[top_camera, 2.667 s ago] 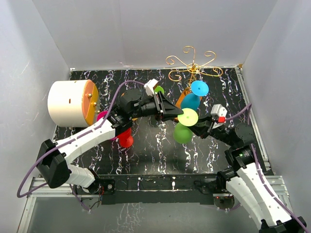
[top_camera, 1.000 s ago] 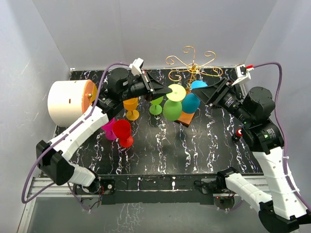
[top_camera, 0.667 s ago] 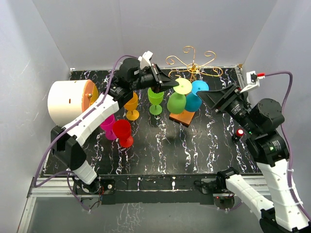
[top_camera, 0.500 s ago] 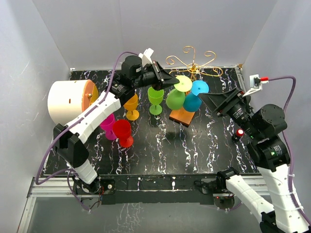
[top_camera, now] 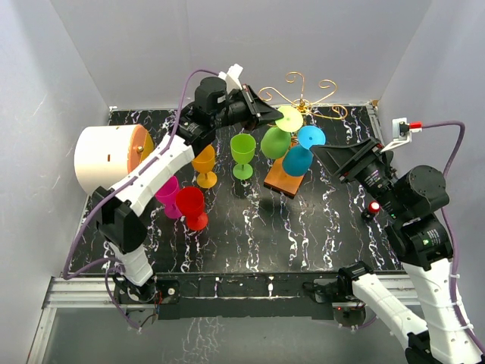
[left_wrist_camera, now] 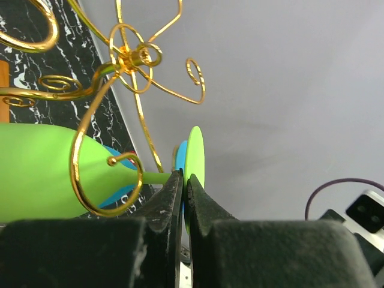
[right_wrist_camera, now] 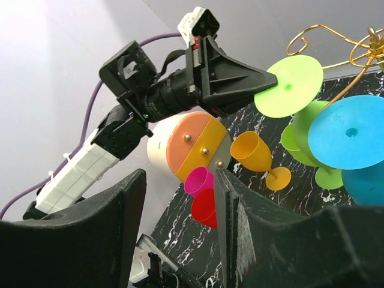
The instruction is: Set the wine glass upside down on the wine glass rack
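The wine glass is opaque lime green, with a rounded bowl, a thin stem and a flat round foot. It is hanging clear of the desk, tilted mostly upside down, with its foot uppermost and its bowl slanting downward. The left fingers are pinching the edge of its foot. The wine glass rack is standing upright at the rear of the desk, its thin gold wire scrolls spreading from a central post above a flat orange-brown base. One scroll is curling across the glass where bowl meets stem; whether they are touching is unclear.
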